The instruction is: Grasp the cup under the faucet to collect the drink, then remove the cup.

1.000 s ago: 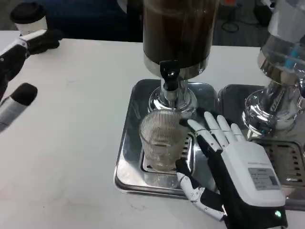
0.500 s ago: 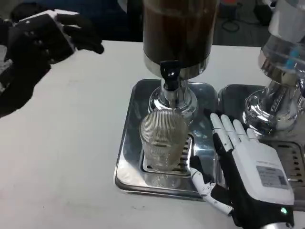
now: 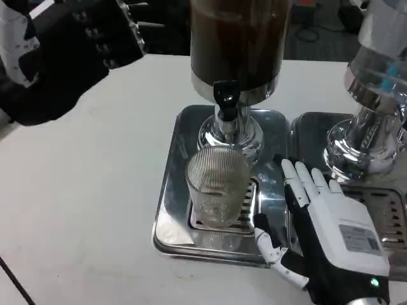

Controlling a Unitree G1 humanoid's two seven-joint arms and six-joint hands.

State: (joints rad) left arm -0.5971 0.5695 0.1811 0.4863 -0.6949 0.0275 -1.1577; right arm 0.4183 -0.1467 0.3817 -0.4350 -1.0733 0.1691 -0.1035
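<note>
My right hand [image 3: 331,225], fingers apart, rests just beside the ribbed cup [image 3: 217,185], centre frame under the faucet [image 3: 226,96]. It looks nearly empty. My left hand [image 3: 70,44], upper left, is blurred; grip unclear. Filling and removal remain.

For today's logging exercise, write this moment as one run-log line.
cup: on drip tray under faucet | right hand: beside cup, apart | left hand: raised upper left

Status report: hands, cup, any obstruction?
Right hand open beside cup, apart. Left hand raised, state unclear. Cup upright under faucet. Nothing between.
</note>
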